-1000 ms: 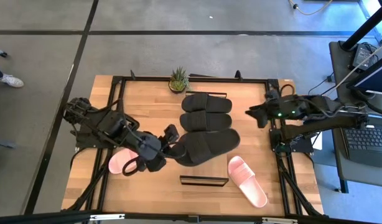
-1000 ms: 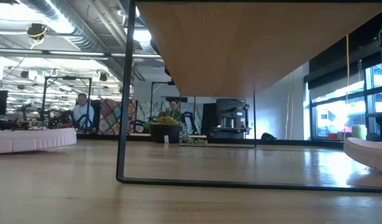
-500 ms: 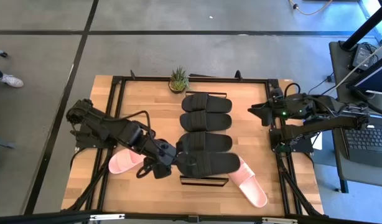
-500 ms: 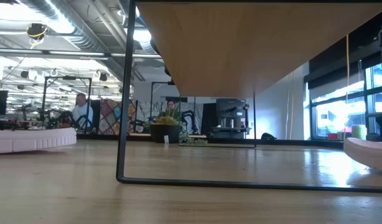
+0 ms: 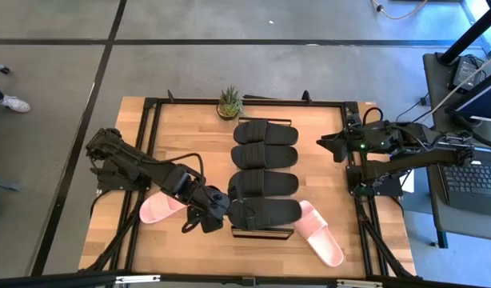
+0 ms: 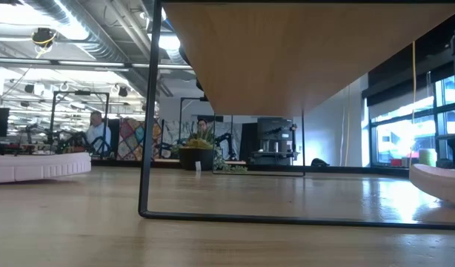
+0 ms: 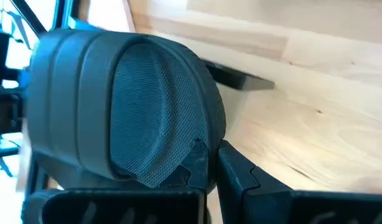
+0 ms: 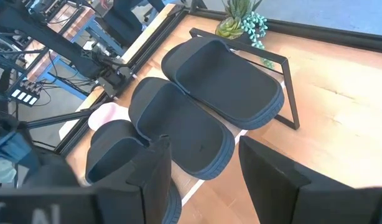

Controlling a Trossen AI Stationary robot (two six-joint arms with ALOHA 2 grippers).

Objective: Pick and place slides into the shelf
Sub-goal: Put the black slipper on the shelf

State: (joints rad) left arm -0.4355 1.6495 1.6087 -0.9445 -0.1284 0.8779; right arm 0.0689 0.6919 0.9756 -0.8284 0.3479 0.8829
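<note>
Gripping one black slide (image 5: 265,213) at its end, the left gripper (image 5: 223,213) has its fingers pressed tight on the foam, and it holds this slide over the near end of the shelf (image 5: 262,233), of which only a dark edge shows under the sole. In the left wrist view the same slide fills much of the left half of the picture, with its mesh-lined strap (image 7: 157,112) just above the dark fingers (image 7: 241,177). Three more black slides (image 5: 265,156) lie side by side in a row on the shelf behind it, going toward the far edge of the table (image 5: 341,172); the nearest of them almost touches the held slide. One pink slide (image 5: 319,234) lies on the table to the right of the shelf, partly under the held slide, and a second pink slide (image 5: 159,209) lies on the left, partly hidden by the left arm. A small potted plant (image 5: 229,102) stands at the far edge of the table, just beyond the row. Well apart from the slides, the right gripper (image 5: 324,145) waits at the right side of the table, its fingers (image 8: 272,180) spread and holding nothing.
</note>
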